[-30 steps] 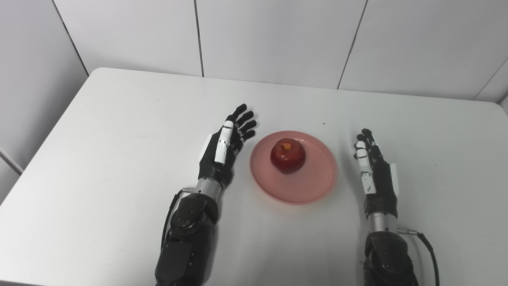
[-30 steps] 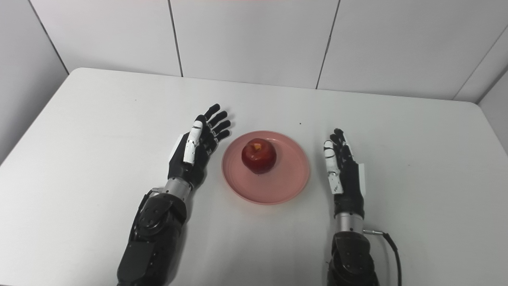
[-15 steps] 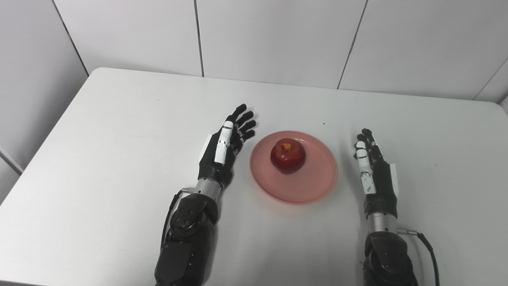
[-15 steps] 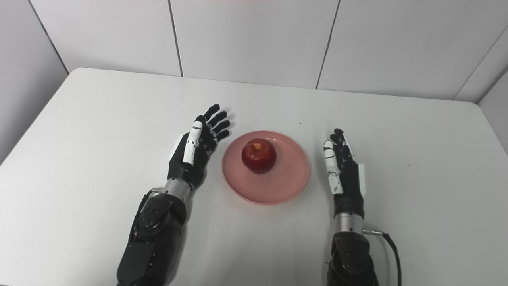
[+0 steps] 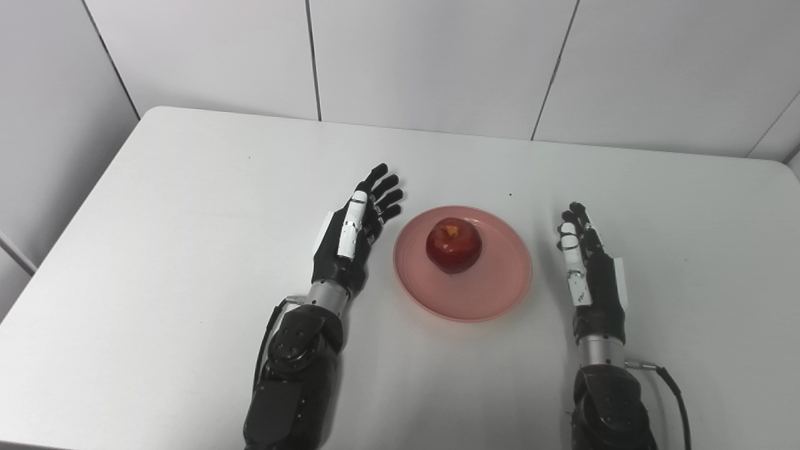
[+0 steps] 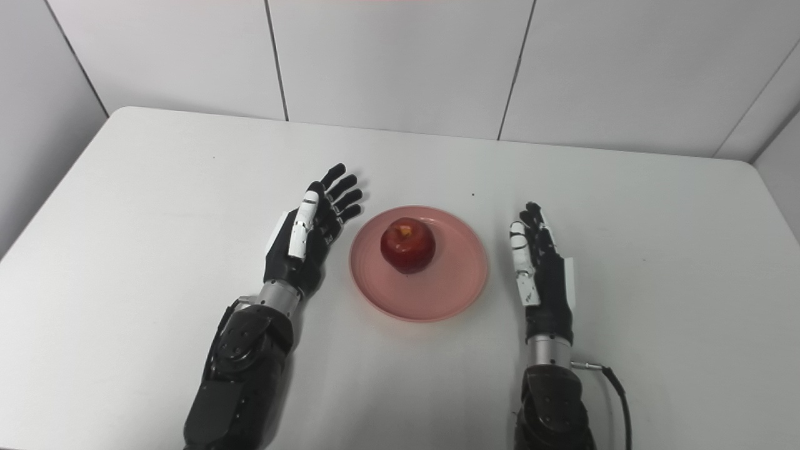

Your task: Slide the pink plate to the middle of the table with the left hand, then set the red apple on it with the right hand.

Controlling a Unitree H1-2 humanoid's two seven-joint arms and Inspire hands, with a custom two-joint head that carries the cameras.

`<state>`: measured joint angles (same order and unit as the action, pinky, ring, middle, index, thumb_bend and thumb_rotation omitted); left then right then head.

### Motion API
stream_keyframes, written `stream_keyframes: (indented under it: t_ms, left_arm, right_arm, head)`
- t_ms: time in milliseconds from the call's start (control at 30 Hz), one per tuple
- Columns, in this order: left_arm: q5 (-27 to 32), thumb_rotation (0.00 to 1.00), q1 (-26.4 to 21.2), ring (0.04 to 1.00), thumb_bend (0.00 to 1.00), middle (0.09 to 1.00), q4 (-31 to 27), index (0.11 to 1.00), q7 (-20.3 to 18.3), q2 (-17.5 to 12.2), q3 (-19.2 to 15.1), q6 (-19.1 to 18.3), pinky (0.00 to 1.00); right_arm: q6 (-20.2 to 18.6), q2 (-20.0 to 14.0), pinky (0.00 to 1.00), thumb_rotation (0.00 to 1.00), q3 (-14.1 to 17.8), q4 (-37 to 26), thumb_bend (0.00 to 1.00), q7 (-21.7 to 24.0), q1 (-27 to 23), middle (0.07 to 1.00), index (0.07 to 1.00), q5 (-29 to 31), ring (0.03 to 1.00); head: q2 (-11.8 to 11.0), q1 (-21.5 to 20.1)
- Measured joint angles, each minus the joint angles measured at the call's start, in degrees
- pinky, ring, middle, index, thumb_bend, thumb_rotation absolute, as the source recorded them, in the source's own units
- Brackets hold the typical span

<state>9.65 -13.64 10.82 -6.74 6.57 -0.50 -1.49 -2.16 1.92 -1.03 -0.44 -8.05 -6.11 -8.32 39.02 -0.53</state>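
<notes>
A pink plate [image 5: 494, 294] lies near the middle of the white table [image 5: 187, 187]. A red apple [image 5: 454, 244] sits upright on the plate, slightly toward its far side. My left hand [image 5: 353, 234] rests just left of the plate, open, fingers stretched out and holding nothing. Just right of the plate is my right hand [image 5: 587, 265], also open and empty, edge-on with fingers pointing away. Neither hand touches the plate or the apple.
Grey wall panels [image 5: 437, 56] rise behind the table's far edge. A black cable [image 5: 678, 394] trails from my right forearm near the front edge. A tiny dark speck [image 5: 510, 194] marks the tabletop beyond the plate.
</notes>
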Motion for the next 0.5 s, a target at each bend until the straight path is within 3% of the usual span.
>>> stream_keyframes:
  t_ms: [500]
  left_arm:
    - [0.0,1.0,0.0,0.879,0.35,0.897,-0.1,0.886,0.0,-0.3,0.3,0.0,0.88]
  right_arm:
    - [0.2,0.1,0.88,0.88,0.0,0.1,0.25,0.0,0.0,0.898,0.904,0.1,0.891]
  head:
    - [-0.3,0.0]
